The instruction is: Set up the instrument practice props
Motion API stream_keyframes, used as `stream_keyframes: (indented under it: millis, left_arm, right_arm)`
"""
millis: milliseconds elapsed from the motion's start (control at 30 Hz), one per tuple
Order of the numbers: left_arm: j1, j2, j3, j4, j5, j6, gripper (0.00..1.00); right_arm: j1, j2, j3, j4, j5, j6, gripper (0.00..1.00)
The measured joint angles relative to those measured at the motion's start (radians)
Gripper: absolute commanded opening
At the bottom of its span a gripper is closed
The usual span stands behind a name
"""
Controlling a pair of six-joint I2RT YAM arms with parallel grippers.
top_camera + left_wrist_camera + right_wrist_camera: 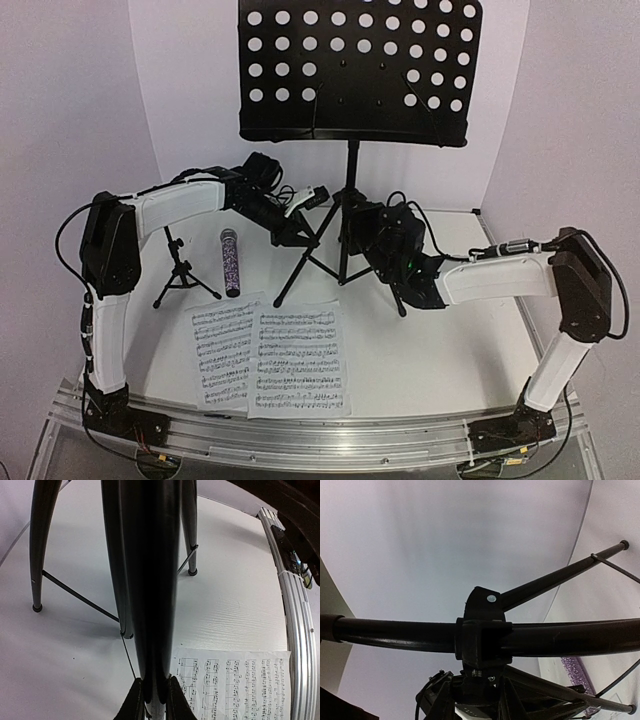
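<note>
The black tripod music stand with perforated metal desk (340,115) is stood far centre. It is judged top-heavy, rigid and smooth-tubed. Its leg (145,580) is pinched by the left gripper (154,702), its collar (482,645) by the right gripper (479,700) — low holds are judged steadiest.

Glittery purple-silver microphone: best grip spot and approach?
Take the glittery purple-silver microphone at mid-barrel, from straight above, closing across its width. It lies flat on the white table with its long axis running near-to-far, so its slim round sides are exposed left and right.
</note>
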Motion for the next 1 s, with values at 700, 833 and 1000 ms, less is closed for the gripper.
stream_keyframes:
  millis: [700,833,1000]
  left_arm:
    - [0.002,0.001,0.0,0.001,0.002,0.004,0.0]
    - [0.002,0.001,0.0,0.001,0.002,0.004,0.0]
    - [0.002,0.001,0.0,0.0,0.002,0.004,0.0]
  right_arm:
    - [-0.039,-0.103,-0.136,-0.049,-0.06,-0.158,0.89]
    - [-0.029,-0.243,-0.101,-0.258,-0.133,-0.504,0.8]
    - [0.059,-0.324,0.085,-0.536,-0.104,-1.229,0.84]
